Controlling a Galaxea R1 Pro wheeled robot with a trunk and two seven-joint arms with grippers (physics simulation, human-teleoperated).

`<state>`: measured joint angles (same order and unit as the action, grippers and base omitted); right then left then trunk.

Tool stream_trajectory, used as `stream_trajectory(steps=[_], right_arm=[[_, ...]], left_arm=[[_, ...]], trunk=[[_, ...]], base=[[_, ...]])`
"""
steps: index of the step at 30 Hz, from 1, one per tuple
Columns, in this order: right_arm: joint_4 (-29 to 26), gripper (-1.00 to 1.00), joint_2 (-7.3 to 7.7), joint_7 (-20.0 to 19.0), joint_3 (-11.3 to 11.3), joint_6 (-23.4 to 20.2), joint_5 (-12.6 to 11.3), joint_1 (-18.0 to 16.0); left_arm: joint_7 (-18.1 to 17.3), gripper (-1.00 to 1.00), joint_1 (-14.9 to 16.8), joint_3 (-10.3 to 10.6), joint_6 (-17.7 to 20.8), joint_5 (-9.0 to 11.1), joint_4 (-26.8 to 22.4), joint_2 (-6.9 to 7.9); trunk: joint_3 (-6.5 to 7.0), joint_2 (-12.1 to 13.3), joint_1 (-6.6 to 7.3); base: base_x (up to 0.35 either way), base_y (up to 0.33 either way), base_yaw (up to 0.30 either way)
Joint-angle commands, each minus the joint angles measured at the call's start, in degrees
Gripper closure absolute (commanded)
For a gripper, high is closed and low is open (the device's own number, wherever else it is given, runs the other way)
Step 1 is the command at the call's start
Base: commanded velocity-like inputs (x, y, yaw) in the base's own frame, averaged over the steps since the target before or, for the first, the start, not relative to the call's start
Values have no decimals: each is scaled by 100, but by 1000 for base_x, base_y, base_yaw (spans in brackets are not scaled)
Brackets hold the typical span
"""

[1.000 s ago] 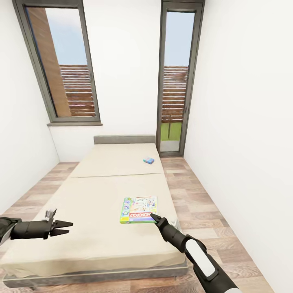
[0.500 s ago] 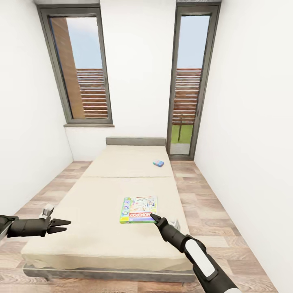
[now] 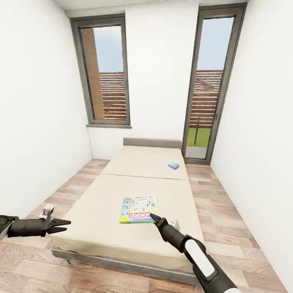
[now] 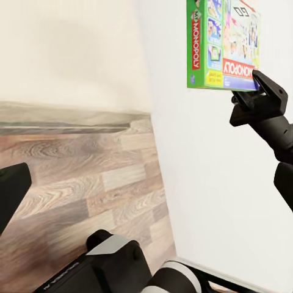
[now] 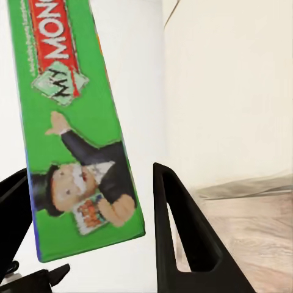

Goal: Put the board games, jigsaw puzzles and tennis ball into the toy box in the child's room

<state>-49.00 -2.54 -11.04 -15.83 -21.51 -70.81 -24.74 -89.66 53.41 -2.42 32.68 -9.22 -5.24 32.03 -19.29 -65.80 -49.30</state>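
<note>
Right gripper (image 3: 153,217) clamped on one corner of the green game box (image 3: 138,209), held level above the bed (image 3: 101,228) near its foot end. Small blue box (image 3: 173,165) lies by the bed's right edge near the headboard. Left gripper (image 3: 65,224) wide open, holding nothing, off the bed's left edge

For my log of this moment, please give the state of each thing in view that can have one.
Monopoly board game: lifted clear of the bed, clamped at one edge.
Small blue board game: lying flat on the bed, near the headboard.
Right gripper: jaws shut on the Monopoly board game.
Left gripper: jaws open, empty.
</note>
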Motion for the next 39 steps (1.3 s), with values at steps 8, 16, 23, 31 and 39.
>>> stream_trajectory(steps=[8,16,23,31,39], right_arm=[[4,100,-29,5,1,-11,-33,-4],[13,100,-54,6,40,-12,455,-4],[14,100,-63,6,60,-11,587,-4],[14,100,-68,6,63,-11,601,-4],[14,100,-66,6,70,-11,602,-4]], left_arm=[[-34,-100,3,-22,71,-57,-4,-11],[-34,-100,3,-22,72,-56,-4,-35],[-34,-100,3,-29,71,-62,-4,-46],[-34,-100,3,-22,72,-63,-4,-48],[-34,-100,3,-27,72,-63,-4,-48]], trunk=[[162,318,177],[314,639,353],[440,919,507],[584,1240,682],[728,1561,858]], base=[[-161,0,275],[-18,0,281],[-1,0,286],[0,0,287],[0,0,287]])
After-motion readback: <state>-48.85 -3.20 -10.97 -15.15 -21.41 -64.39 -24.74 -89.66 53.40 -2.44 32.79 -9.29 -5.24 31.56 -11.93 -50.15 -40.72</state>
